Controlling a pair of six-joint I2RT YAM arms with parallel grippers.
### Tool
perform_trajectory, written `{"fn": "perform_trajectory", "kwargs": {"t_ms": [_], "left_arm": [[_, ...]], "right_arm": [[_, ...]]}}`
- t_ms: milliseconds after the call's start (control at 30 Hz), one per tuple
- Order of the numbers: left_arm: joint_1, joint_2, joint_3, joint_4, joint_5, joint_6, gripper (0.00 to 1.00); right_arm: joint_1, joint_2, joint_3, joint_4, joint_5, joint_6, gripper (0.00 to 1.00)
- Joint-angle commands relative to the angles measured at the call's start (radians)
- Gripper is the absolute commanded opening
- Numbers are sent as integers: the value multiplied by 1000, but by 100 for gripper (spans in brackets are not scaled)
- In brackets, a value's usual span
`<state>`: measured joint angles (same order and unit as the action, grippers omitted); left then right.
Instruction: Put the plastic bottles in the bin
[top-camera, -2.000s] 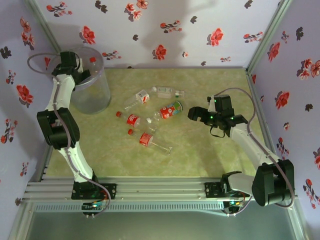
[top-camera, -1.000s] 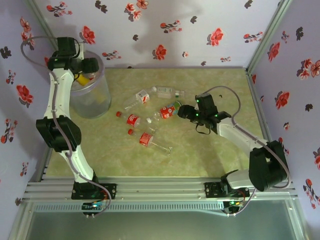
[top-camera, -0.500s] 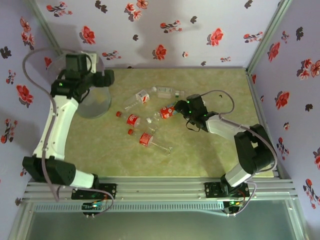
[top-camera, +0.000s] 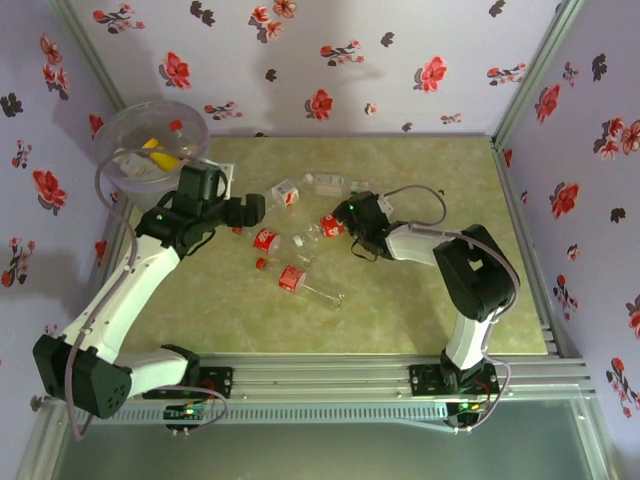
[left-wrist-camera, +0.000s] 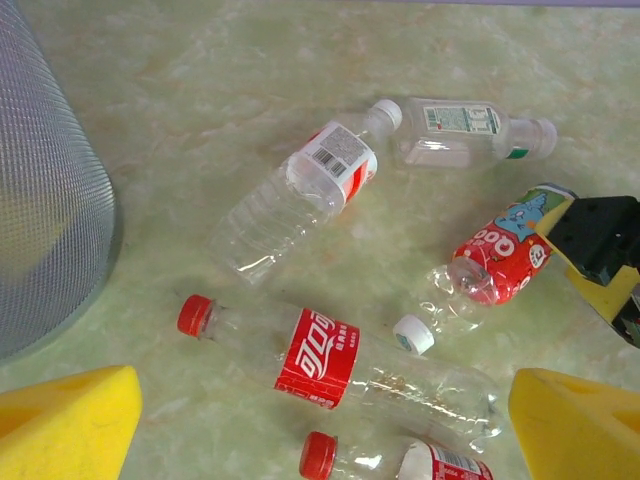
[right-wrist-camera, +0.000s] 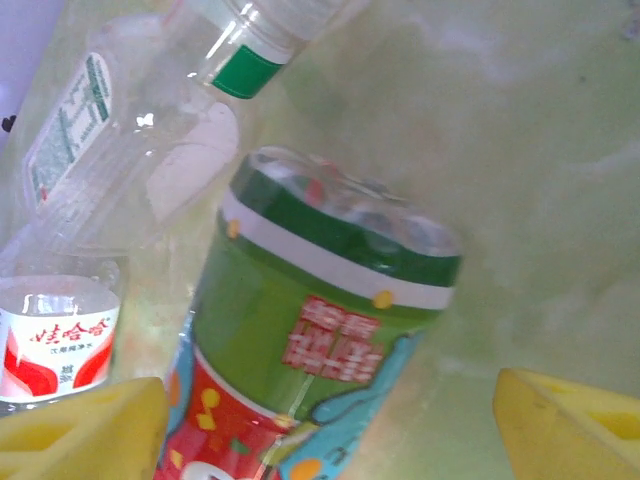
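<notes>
The bin (top-camera: 150, 140) stands at the far left with a yellow bottle (top-camera: 160, 155) inside it. Several bottles lie mid-table. My left gripper (top-camera: 250, 208) hangs open over a red-labelled cola bottle (left-wrist-camera: 320, 360), with its yellow fingers (left-wrist-camera: 65, 420) wide to either side. A second red-capped bottle (left-wrist-camera: 400, 462) lies just below the cola bottle. My right gripper (top-camera: 345, 215) is open, and the base end of the colourful red-and-green bottle (right-wrist-camera: 310, 330) lies between its fingers (right-wrist-camera: 575, 425). A gap shows on the right side of that bottle.
A pale-labelled bottle (left-wrist-camera: 300, 190) and a clear flat bottle (left-wrist-camera: 460, 130) lie beyond the cola bottle. The bin wall (left-wrist-camera: 45, 200) is close on the left of the left wrist view. The right gripper's black-and-yellow tip (left-wrist-camera: 600, 250) sits at the colourful bottle's end.
The left gripper has left the bin, where the yellow bottle now lies, and swung right and nearer over the bottles. The right gripper has pushed left up to the colourful bottle.
</notes>
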<state>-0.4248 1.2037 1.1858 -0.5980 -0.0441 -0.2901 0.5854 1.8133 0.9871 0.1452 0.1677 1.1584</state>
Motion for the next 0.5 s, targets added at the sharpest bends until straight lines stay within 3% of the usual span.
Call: {"fn": "perform_trajectory", "kwargs": {"t_ms": [0, 233, 467], "left_arm": [[-9, -2, -20, 47, -41, -27, 95], [-22, 26, -33, 97, -43, -49, 95], [-32, 26, -57, 105, -43, -52, 95]], "right_arm": [[9, 44, 56, 13, 76, 28, 85], [8, 127, 131, -13, 100, 44, 85], [10, 157, 146, -15, 115, 31, 77]]}}
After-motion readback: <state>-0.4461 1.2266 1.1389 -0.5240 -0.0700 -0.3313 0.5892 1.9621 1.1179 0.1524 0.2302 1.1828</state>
